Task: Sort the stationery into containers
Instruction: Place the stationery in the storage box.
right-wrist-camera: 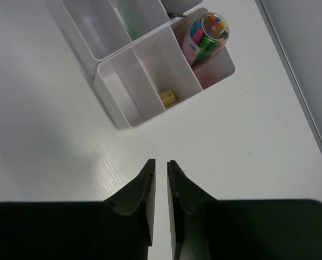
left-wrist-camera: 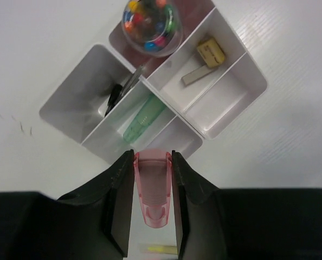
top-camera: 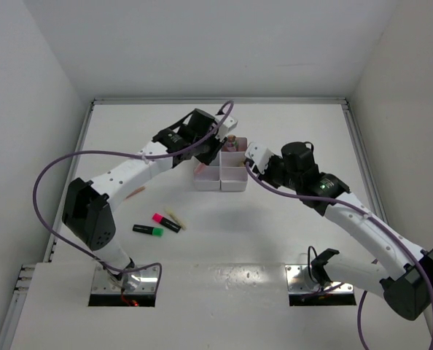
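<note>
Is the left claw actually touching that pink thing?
Touching. The left wrist view shows the pink piece pressed between both fingers of the left gripper, no gap either side.

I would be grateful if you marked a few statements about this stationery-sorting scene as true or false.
1. The left gripper holds a pink piece. True.
2. The right gripper grips a highlighter. False: it is nearly closed, holds nothing, and is over the bare table.
3. A pink highlighter and a green highlighter lie on the table outside the tray. True.
4. The green piece lies loose on the table. False: it sits in a tray compartment.
5. A clear jar of colourful bits stands in a tray compartment. True.
</note>
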{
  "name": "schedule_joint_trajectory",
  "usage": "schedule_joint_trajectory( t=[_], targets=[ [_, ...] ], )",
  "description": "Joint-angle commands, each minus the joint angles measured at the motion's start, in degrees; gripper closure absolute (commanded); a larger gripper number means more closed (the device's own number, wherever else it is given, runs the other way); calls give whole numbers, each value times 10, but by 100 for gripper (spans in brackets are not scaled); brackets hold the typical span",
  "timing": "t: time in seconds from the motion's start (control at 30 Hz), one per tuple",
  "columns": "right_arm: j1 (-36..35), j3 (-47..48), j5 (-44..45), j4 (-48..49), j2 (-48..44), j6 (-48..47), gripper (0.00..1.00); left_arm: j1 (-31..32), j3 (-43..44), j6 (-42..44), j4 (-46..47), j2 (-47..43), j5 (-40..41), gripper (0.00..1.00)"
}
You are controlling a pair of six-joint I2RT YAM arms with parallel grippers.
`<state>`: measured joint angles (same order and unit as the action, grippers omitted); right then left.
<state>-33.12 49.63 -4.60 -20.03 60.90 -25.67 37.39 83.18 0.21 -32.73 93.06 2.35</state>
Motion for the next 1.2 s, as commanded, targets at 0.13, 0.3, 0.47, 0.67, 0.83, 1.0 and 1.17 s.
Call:
schedule_joint_trajectory(
  t=[0.13,0.3,0.47,0.67,0.83,1.0,1.17],
  targets=[
    [1,-7,1,26,-4,13,82,-13,5,159,115,13,-65,89],
    [1,-7,-4,26,-10,13,71,-39,-1,186,150,31,-122,91],
    [1,-12,1,26,-10,13,68,-57,-1,192,157,63,-141,91],
    [1,-18,6,32,-10,13,67,-67,-17,192,162,75,-171,91],
    [1,-18,6,32,-10,13,67,-87,-48,186,188,75,-166,87],
    [1,-18,6,37,-4,13,66,-98,-59,175,195,75,-166,64],
    [1,-18,6,37,-4,13,66,-103,-59,170,200,75,-160,53]
  ],
)
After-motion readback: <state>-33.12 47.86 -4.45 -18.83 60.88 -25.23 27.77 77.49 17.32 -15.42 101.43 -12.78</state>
